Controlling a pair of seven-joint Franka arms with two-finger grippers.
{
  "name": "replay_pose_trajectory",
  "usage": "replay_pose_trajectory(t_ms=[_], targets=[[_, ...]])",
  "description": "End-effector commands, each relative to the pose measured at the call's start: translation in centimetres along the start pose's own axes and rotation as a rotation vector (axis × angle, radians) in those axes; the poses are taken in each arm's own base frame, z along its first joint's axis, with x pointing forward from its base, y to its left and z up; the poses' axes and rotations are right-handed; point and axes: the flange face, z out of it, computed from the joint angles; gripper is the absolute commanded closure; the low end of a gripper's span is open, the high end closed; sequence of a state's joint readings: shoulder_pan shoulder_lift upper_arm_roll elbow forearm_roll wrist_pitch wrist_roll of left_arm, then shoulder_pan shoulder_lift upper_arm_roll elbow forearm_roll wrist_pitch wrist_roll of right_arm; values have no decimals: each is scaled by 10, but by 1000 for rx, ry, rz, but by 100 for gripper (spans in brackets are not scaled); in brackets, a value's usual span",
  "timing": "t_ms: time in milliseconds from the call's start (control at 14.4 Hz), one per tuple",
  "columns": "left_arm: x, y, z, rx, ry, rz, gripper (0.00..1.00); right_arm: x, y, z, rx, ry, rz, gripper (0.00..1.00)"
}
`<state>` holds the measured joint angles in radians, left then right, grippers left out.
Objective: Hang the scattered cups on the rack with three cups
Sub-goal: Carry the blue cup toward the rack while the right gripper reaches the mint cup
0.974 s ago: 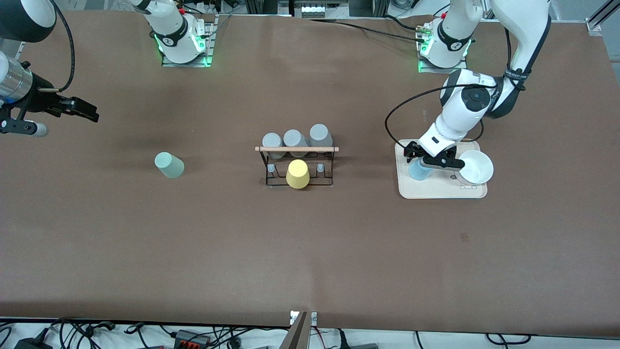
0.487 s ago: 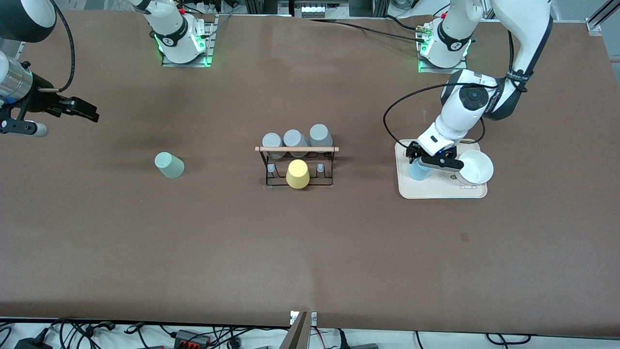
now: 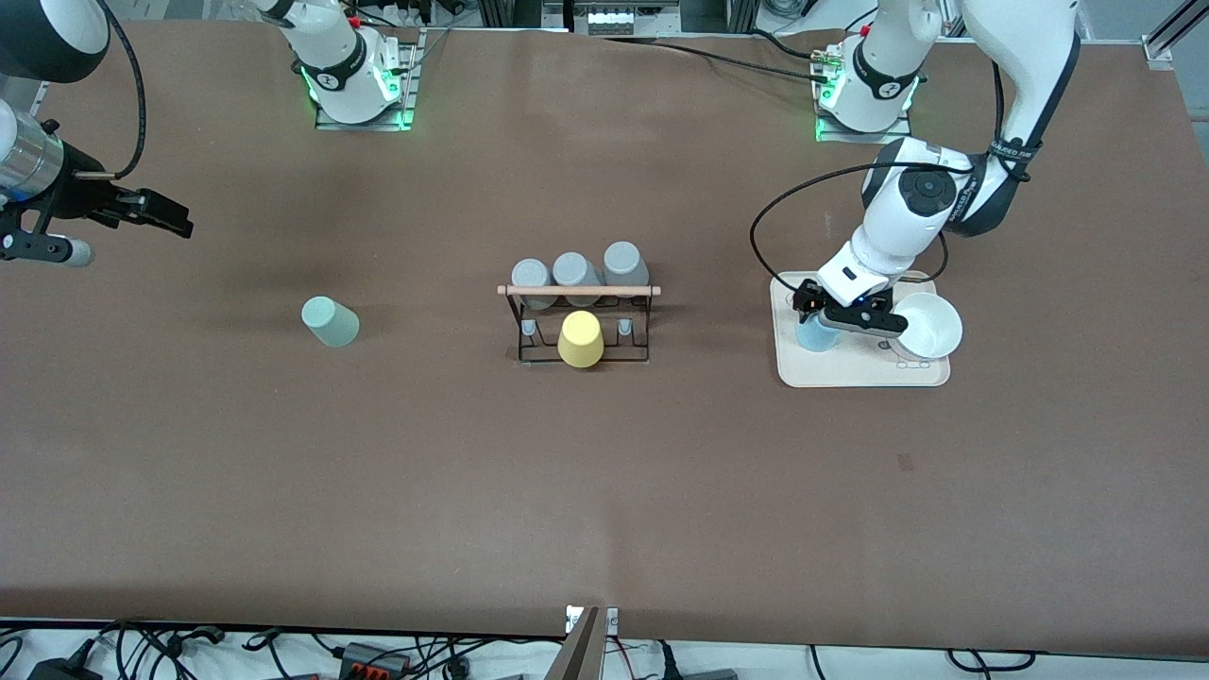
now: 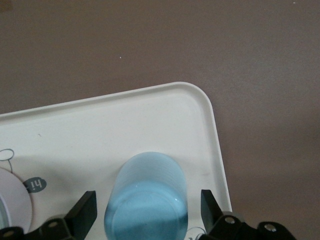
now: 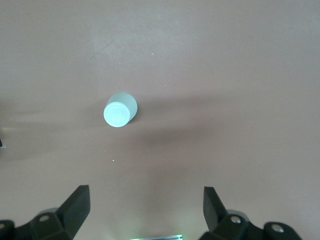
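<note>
The brown worktop (image 3: 604, 491) carries all items. A cream tray (image 3: 850, 376) lies toward the left arm's end, holding a white bowl (image 3: 930, 326) and the light blue cup (image 3: 814, 335) side by side. The black wire rack (image 3: 581, 326), with its wooden rod (image 3: 578, 290) across the top, stands at mid-worktop between the two arms' ends. Three grey cups (image 3: 576, 272) sit inverted on its pegs farther from the front camera, and a yellow cup (image 3: 580, 339) sits inverted on the nearer row.

The pale mint-green cup (image 3: 330, 321) stands inverted on the bare worktop toward the right arm's end, well apart from the rack.

The left claw (image 3: 831, 316) is low over the tray, wide open, one finger (image 4: 85, 212) on each side of the light blue cup; gaps show on both sides, nothing gripped.

The right claw (image 3: 156, 215) waits in the air over the worktop's right-arm end, fingers (image 5: 75, 205) spread wide, holding nothing.
</note>
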<state>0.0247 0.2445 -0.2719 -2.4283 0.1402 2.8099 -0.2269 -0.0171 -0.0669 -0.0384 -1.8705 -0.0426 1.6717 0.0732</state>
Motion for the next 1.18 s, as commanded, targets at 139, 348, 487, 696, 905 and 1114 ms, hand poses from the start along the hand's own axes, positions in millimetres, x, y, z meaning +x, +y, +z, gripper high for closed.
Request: replay_pose_trajectory(t_ms=[139, 348, 487, 696, 905, 1114], targets=[[5, -1, 1, 7, 16, 20, 50, -2, 6, 3, 19, -13, 6, 0], [6, -2, -3, 12, 20, 22, 71, -3, 9, 5, 19, -23, 9, 0], [12, -2, -14, 19, 33, 24, 73, -3, 13, 6, 20, -24, 17, 0], [35, -2, -41, 55, -15, 40, 75, 5, 14, 22, 20, -39, 7, 0], [78, 12, -92, 103, -105, 40, 76, 7, 10, 57, 21, 10, 0, 0], [106, 41, -137, 116, -155, 30, 76, 5, 3, 108, 22, 58, -15, 0]])
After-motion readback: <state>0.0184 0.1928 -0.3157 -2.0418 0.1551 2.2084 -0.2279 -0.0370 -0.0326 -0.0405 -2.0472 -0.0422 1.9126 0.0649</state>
